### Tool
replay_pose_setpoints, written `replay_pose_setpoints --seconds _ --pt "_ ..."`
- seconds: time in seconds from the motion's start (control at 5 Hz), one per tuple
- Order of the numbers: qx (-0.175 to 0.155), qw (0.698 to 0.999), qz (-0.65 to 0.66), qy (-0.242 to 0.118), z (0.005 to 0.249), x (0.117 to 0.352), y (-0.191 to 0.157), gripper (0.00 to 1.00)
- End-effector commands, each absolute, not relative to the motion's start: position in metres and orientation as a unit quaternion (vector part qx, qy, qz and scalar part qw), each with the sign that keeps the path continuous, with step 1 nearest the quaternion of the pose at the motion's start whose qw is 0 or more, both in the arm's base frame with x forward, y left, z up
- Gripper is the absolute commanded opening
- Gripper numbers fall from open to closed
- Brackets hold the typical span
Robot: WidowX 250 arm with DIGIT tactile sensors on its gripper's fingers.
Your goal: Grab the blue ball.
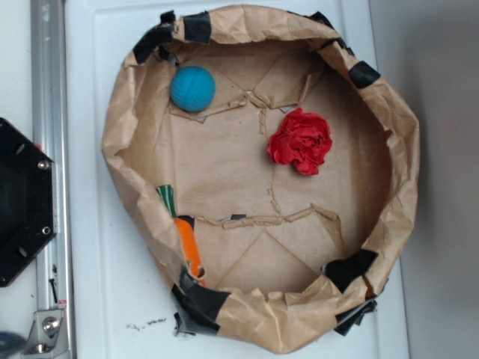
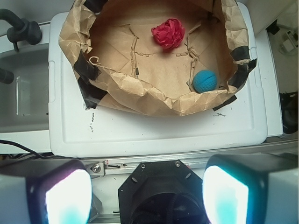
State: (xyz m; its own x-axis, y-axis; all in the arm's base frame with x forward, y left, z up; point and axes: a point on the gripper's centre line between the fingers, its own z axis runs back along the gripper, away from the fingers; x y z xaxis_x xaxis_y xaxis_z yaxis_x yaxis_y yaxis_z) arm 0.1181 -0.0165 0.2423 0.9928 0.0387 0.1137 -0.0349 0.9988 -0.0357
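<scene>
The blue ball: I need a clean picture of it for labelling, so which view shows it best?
The exterior view: the blue ball is seen from above, whole and large, on the floor of the paper basket. The wrist view shows it smaller, close behind the basket's near wall.

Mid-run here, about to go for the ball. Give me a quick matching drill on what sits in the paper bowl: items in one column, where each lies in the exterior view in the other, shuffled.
Items:
1. blue ball
2. red ruffled lump
3. orange carrot-like toy
4. black tape patch

Places in the exterior view:
A. lower left, against the paper bowl wall
B. upper left of the floor
C. lower right wall
D. right of centre, upper half

Pairs: 1-B, 2-D, 3-A, 4-C

The gripper is open, outside the bowl.
</scene>
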Motion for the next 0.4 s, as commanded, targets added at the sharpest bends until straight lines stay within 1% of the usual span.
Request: replay_pose_setpoints --seconds 0.0,0.2 --pt "-0.017 0.998 0.018 -0.057 0.242 0.118 -0.017 1.0" --pt "0.078 0.992 -0.059 -0.084 0.22 0.168 0.018 1.0"
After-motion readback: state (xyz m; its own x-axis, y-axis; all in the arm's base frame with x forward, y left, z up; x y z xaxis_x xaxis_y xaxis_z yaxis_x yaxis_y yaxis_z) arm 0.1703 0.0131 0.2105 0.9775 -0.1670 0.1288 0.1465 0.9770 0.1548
